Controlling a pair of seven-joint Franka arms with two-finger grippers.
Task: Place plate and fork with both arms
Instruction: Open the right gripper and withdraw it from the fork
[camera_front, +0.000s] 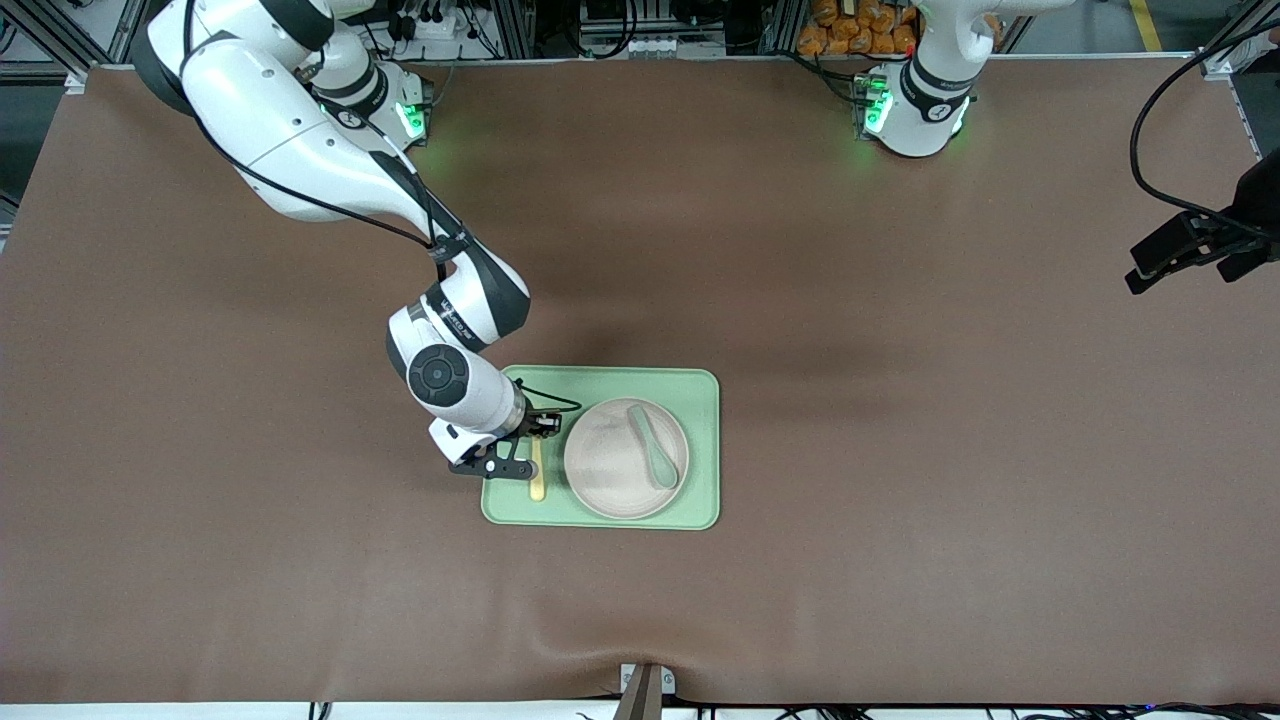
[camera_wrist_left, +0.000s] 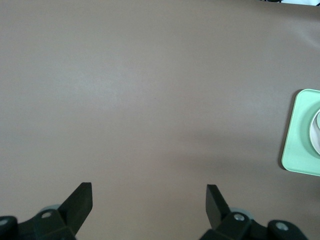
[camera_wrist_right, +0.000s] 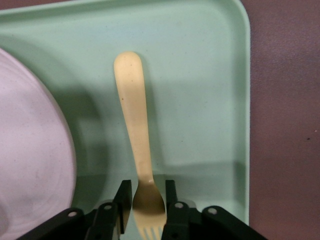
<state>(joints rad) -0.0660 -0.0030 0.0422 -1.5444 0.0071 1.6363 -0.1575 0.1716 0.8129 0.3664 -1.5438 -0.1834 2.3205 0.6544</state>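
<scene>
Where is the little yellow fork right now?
The fork lies on the green tray beside the plate, toward the right arm's end, between the right gripper's jaws.

The tray (camera_front: 700, 450) is light green and plain. The plate (camera_front: 610, 470) is pale beige-pink with fine speckles. The spoon (camera_front: 655, 450) is muted green. The fork (camera_wrist_right: 136, 130) is pale yellow. The table (camera_front: 900, 500) is brown.

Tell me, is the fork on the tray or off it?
On it. The fork lies flat on the tray beside the plate, tines between the right gripper fingers.
</scene>
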